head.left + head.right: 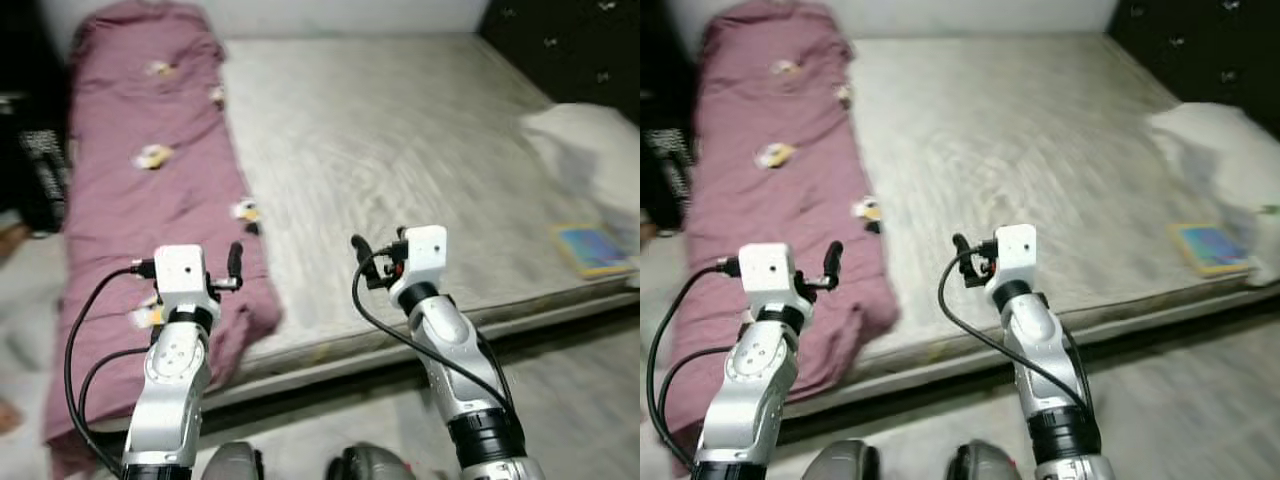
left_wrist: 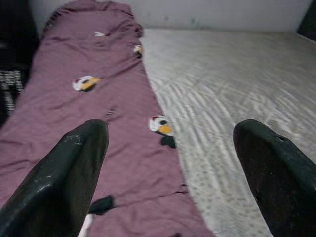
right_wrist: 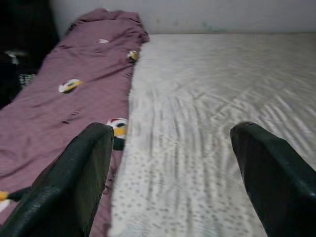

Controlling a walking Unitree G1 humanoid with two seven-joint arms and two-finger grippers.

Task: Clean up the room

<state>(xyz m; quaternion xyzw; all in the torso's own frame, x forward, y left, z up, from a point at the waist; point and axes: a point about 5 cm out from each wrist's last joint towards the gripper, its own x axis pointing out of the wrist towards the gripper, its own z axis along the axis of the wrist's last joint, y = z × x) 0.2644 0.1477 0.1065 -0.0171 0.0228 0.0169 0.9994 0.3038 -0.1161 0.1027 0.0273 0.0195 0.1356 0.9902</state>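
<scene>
A mauve blanket (image 1: pixel 150 170) with small bird patches lies in a long rumpled strip along the left side of the bed, and its near end hangs over the mattress edge. My left gripper (image 1: pixel 236 262) is held up over the blanket's near end, open and holding nothing; in the left wrist view its fingers (image 2: pixel 74 168) stand wide apart. My right gripper (image 1: pixel 362 250) hovers over the bare grey mattress (image 1: pixel 400 150) near the front edge, also open, and its fingers (image 3: pixel 84 168) are spread with nothing between them.
A white pillow (image 1: pixel 590 150) lies at the bed's right side with a colourful book (image 1: pixel 590 248) beside it near the front edge. A dark headboard (image 1: pixel 570 40) stands at the back right and dark furniture (image 1: pixel 30 150) at the left. Grey floor (image 1: pixel 580 390) runs along the bed's front.
</scene>
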